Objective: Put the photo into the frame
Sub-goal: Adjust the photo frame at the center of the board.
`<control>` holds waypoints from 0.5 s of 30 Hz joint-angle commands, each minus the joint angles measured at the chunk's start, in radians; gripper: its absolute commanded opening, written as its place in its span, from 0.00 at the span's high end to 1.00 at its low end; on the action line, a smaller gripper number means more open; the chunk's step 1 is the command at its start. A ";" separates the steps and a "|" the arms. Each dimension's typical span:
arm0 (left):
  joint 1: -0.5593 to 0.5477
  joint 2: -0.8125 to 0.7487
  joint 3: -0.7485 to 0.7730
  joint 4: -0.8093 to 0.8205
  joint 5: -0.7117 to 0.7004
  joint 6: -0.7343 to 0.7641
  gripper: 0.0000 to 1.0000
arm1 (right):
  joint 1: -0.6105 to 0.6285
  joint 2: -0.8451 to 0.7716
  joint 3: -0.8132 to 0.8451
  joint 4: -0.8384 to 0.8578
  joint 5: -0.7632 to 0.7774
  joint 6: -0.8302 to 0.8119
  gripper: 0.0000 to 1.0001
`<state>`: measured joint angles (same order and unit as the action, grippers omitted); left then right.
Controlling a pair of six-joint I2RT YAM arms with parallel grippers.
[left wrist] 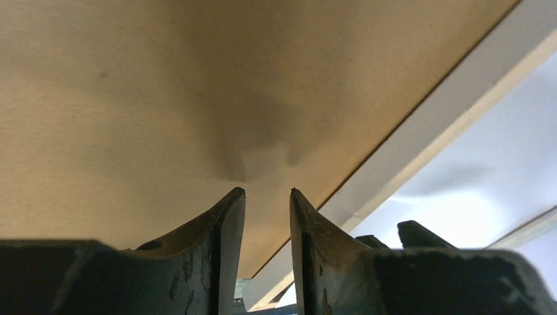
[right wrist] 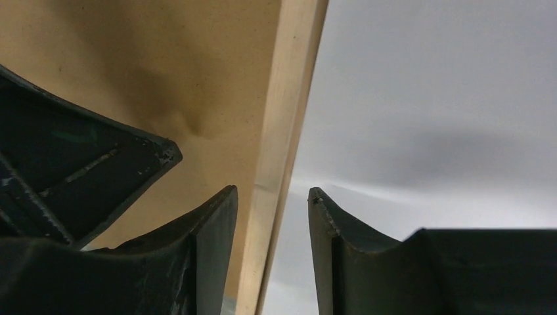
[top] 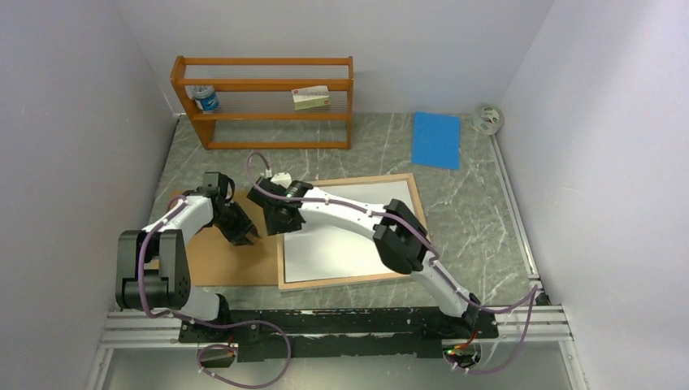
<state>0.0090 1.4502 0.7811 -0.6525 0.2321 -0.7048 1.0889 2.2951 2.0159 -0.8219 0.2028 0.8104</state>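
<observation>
Photo (top: 341,244) white side up inside frame (top: 366,178); brown board (top: 219,262) beside it.

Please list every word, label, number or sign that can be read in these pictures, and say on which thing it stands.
No text can be read in any view.
Small box on the orange shelf rack: red and pale print, too small to read.
Blue and white container on the same rack: label too blurred to read.
Both wrist views: no print at all.
</observation>
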 commanded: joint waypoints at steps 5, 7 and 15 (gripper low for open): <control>0.045 -0.002 0.027 -0.012 -0.088 -0.051 0.61 | 0.038 0.140 0.228 -0.178 0.131 0.018 0.59; 0.056 -0.002 0.025 -0.011 -0.083 -0.051 0.60 | 0.047 0.160 0.251 -0.199 0.151 0.015 0.62; 0.066 -0.002 -0.031 0.098 0.075 -0.055 0.57 | 0.053 0.124 0.232 -0.205 0.145 0.038 0.96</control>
<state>0.0704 1.4509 0.7773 -0.6384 0.1967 -0.7467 1.1385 2.4702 2.2322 -0.9863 0.3248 0.8474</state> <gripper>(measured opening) 0.412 0.139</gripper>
